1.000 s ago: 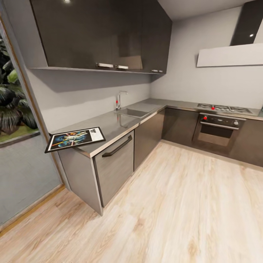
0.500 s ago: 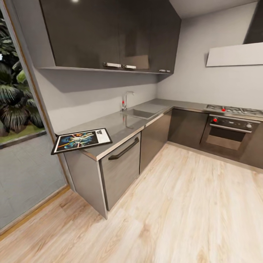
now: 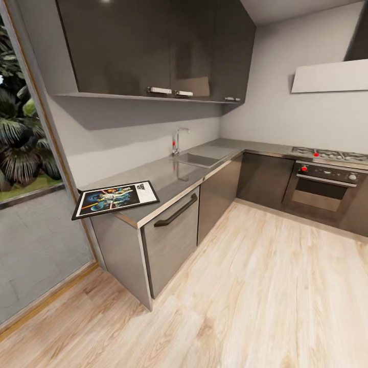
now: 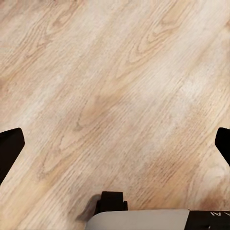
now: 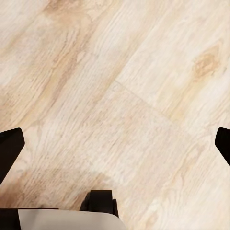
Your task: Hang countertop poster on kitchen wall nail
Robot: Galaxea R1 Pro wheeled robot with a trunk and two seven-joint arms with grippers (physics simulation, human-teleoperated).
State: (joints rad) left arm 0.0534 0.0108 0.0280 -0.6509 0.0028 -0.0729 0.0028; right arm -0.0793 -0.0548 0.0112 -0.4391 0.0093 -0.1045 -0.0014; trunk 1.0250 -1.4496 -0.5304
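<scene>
The poster (image 3: 115,199) lies flat on the near left end of the grey kitchen countertop (image 3: 168,176), its black frame and white border around colourful space art, one corner overhanging the end. Farther along the countertop sit the steel sink (image 3: 197,159) and tap (image 3: 177,141). In the left wrist view, my left gripper (image 4: 115,148) hangs open over the wood floor, its dark fingers (image 4: 9,148) far apart with nothing between them. My right gripper (image 5: 115,148) is likewise open above bare floorboards.
Dark upper cabinets (image 3: 153,46) hang over the counter. An oven (image 3: 322,191) with a gas hob (image 3: 329,153) stands at the right. A tall window (image 3: 25,153) with plants behind it borders the left. Light wood floor (image 3: 255,286) stretches between me and the cabinets.
The whole head view has shifted, with the counter and poster sliding slightly right and nearer in the picture: the camera moved. The poster stays in place on the countertop.
</scene>
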